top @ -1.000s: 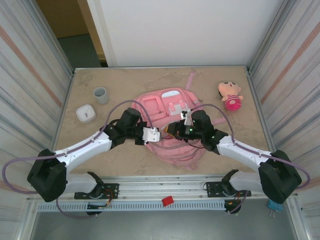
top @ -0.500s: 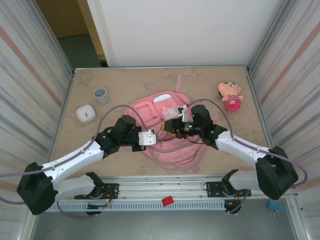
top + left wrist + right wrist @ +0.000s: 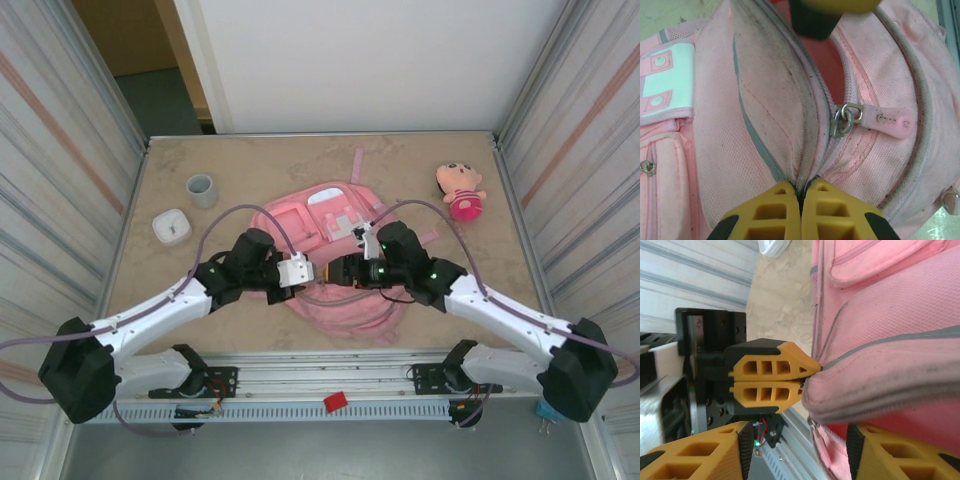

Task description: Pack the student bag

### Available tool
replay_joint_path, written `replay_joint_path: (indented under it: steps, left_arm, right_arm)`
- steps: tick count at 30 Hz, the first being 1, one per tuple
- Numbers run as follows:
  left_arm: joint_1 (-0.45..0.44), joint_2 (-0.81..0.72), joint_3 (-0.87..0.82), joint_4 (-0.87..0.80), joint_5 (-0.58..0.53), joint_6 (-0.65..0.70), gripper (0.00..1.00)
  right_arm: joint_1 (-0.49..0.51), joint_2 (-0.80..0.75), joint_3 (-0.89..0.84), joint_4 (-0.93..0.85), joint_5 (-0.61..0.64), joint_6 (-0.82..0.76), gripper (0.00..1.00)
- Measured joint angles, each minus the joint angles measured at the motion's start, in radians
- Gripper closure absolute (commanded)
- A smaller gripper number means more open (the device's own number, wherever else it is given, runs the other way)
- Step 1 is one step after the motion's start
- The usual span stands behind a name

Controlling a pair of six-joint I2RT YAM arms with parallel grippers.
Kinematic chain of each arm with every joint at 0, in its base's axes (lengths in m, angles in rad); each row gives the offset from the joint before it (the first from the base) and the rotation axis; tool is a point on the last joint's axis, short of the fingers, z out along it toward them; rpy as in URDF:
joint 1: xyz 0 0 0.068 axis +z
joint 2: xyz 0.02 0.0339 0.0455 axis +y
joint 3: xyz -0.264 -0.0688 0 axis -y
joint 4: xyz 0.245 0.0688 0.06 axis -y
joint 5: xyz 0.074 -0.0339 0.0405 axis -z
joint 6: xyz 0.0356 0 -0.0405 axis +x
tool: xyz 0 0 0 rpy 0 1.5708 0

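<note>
my left hand (image 3: 800,199) is clenched on the zip lip of the student bag (image 3: 345,305), mid-bench (image 3: 250,165), to hold the mouth up. right hand (image 3: 800,445) is released, straddling the rim, i judge to widen it.

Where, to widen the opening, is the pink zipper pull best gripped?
Probably the long pink tab, not its small metal ring. It lies flat on the student bag, free end pointing away from the zip, so come from that free end, closing across its narrow sides.
</note>
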Motion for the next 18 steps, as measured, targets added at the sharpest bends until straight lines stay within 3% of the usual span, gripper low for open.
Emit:
replay_joint_path:
  steps: [8,13,18]
  left_arm:
    - [0.029,0.033,0.0,0.037,0.09,-0.095,1.0]
    - [0.034,0.063,0.0,0.052,0.136,-0.126,1.0]
    - [0.034,0.071,0.001,0.055,0.159,-0.137,1.0]
  right_arm:
    - [0.089,-0.174,-0.048,-0.077,0.157,-0.013,0.49]
    - [0.176,-0.14,-0.073,-0.071,0.209,-0.009,0.52]
    - [0.202,-0.051,-0.073,-0.064,0.261,-0.01,0.52]
